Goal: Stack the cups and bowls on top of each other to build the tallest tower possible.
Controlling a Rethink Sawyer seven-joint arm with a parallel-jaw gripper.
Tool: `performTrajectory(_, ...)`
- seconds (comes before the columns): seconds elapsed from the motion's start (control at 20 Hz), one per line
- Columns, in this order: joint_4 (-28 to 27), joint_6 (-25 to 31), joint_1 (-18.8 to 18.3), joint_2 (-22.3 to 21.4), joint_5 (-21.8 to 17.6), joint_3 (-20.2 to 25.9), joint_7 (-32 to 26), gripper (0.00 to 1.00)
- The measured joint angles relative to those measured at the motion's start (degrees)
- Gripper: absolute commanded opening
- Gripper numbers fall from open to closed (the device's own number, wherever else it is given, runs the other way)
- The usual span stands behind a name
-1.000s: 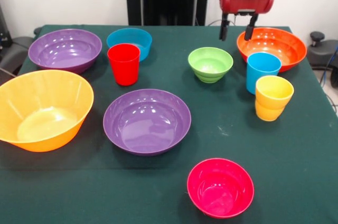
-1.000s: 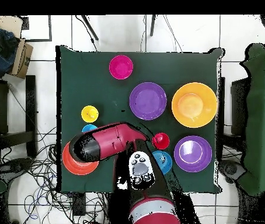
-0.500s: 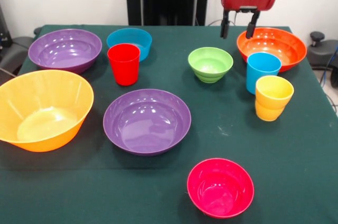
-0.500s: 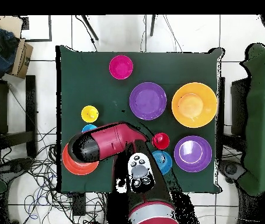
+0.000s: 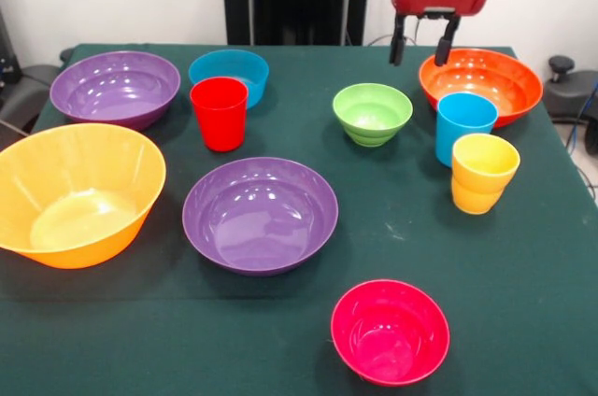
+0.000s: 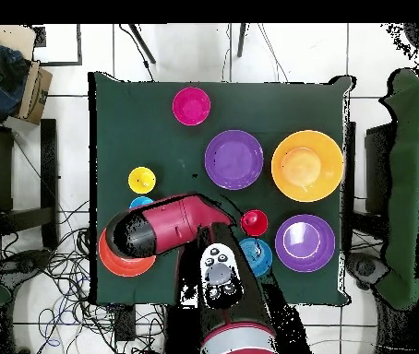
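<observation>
Bowls and cups all stand apart on the green table (image 5: 523, 303), none stacked. Going left to right, you have the yellow-orange bowl (image 5: 75, 195) at the left edge, a purple bowl (image 5: 115, 88) behind it, then the blue bowl (image 5: 229, 74) with the red cup (image 5: 220, 113) just before it. A second purple bowl (image 5: 260, 214) sits mid-table, the pink bowl (image 5: 390, 332) near the front edge, the green bowl (image 5: 372, 114) behind. At the far right corner, your gripper (image 5: 422, 44) hangs over the orange bowl's (image 5: 481, 83) left rim, fingers (image 5: 397, 44) spread and empty. The light blue cup (image 5: 463, 127) and yellow cup (image 5: 483, 174) stand close together before that bowl.
</observation>
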Motion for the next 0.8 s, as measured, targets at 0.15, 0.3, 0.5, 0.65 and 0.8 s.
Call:
performTrajectory(0.15, 0.0, 0.0, 0.4, 0.0, 0.0, -0.1, 0.0, 1.0)
performTrajectory(0.3, 0.0, 0.0, 1.0, 0.0, 0.0, -0.4, 0.0, 1.0)
performTrajectory(0.5, 0.0, 0.0, 1.5, 0.2, 0.0, -0.6, 0.0, 1.0)
performTrajectory(0.65, 0.0, 0.0, 1.9, 0.7, 0.0, -0.8, 0.0, 1.0)
performTrajectory(0.8, 0.0, 0.0, 1.9, 0.9, 0.0, -0.9, 0.0, 1.0)
